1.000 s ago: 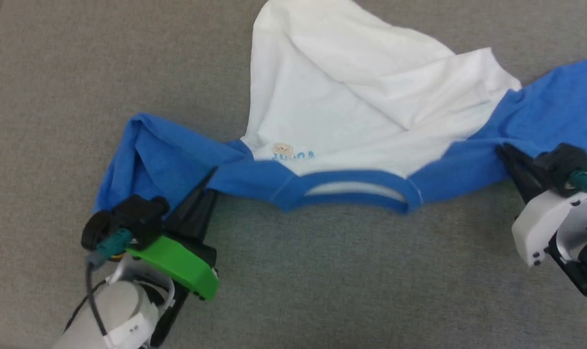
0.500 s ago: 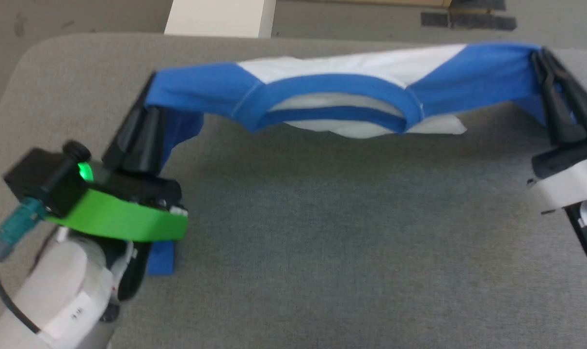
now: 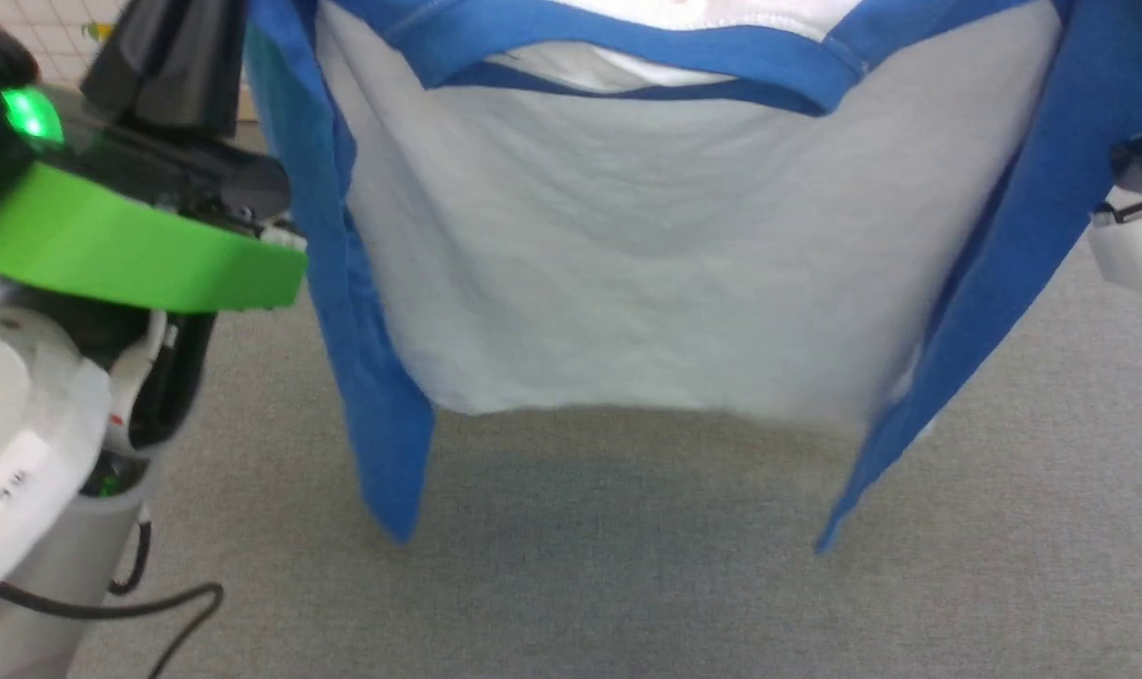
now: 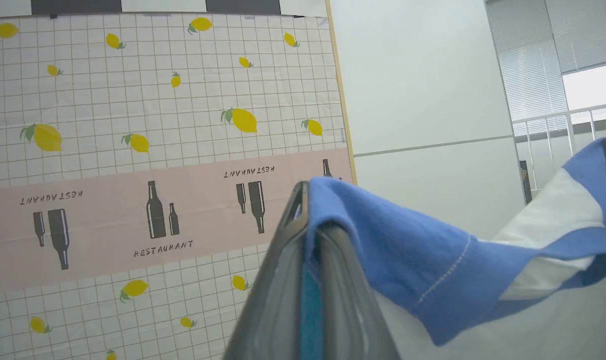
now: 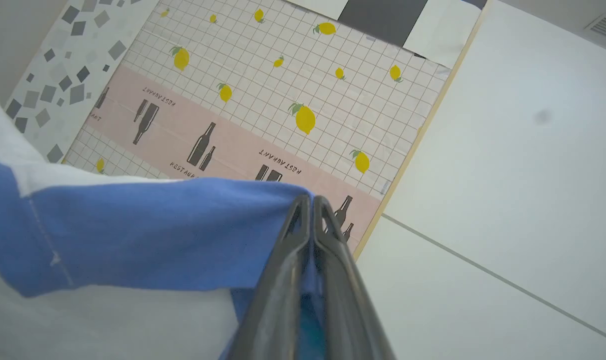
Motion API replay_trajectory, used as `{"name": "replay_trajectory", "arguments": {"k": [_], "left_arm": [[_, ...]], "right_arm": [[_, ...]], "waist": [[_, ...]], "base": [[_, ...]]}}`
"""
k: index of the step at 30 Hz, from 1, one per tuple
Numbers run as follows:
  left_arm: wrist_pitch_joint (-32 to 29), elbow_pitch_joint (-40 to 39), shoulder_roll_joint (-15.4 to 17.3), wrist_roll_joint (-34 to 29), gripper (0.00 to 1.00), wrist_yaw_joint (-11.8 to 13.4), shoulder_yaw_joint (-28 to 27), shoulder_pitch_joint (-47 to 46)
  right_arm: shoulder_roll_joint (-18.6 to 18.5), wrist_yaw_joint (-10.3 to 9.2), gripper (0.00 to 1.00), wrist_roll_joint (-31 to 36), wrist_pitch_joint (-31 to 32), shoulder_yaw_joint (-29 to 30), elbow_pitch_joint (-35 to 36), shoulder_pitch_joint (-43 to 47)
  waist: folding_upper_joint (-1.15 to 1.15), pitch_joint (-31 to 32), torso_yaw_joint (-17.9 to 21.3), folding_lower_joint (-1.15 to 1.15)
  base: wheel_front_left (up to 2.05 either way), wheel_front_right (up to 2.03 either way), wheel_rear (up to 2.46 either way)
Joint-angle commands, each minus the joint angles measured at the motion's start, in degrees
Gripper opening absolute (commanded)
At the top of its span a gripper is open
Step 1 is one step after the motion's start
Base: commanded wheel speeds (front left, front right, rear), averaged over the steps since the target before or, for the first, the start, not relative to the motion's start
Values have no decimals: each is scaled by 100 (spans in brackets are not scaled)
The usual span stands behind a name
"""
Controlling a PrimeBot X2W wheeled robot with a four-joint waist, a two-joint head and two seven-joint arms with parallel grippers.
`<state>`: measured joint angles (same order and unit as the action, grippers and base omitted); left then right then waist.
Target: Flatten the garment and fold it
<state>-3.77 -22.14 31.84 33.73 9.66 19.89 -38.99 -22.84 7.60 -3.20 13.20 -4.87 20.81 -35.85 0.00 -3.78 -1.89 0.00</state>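
The garment (image 3: 646, 273), a white T-shirt with bright blue sleeves and neckband, hangs in the air above the grey table (image 3: 627, 585), spread between both arms with its hem free. My left gripper (image 4: 308, 200) is shut on blue shoulder cloth, which drapes off to the right in the left wrist view. In the right wrist view my right gripper (image 5: 310, 205) is shut on the other blue shoulder of the garment (image 5: 132, 235). In the head view the left gripper's dark fingers (image 3: 170, 57) rise at the top left, and both blue sleeves dangle down.
Behind the lifted shirt stands a wall hanging (image 4: 132, 150) with lemons and bottles beside a plain white wall (image 4: 423, 100). A black cable (image 3: 108, 604) trails from the left arm over the table's front left.
Both grippers have raised the garment off the table, from lying there to hanging at full length. The head camera has tilted upward with the lift.
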Motion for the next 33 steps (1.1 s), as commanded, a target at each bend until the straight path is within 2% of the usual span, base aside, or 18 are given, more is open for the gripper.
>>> {"name": "replay_trajectory", "arguments": {"k": [1,9,13,17,26,33], "left_arm": [[-126,-28,44,-16,0,47,-17,-195],[-915,3,104,173,0,77,67,-763],[-1187,243,14,365,0,119,69,-987],[-1311,641,-94,427,0,115,57,-1418],[-1094,1899,-242,-112,0,-88,121,-3173],[-266,3062,-516,-572,0,-247,164,-4398]], "right_arm": [[-27,-11,0,-64,78,-41,6,-144],[-141,-11,0,-267,407,-182,-89,-492],[-83,-11,0,-398,568,-255,-245,-656],[-31,-11,0,-425,623,-360,-595,-1111],[-69,-11,0,-153,443,-1041,-2003,-3190],[-74,-11,0,470,-70,-1657,-3430,-4828]], "waist": [[0,136,94,0],[0,155,156,0],[0,-105,208,0],[0,-618,291,0],[0,-2060,483,0],[0,-2822,482,0]], "base": [[0,0,0],[0,0,0],[0,0,0],[0,0,0],[0,0,0],[0,0,0]]}}
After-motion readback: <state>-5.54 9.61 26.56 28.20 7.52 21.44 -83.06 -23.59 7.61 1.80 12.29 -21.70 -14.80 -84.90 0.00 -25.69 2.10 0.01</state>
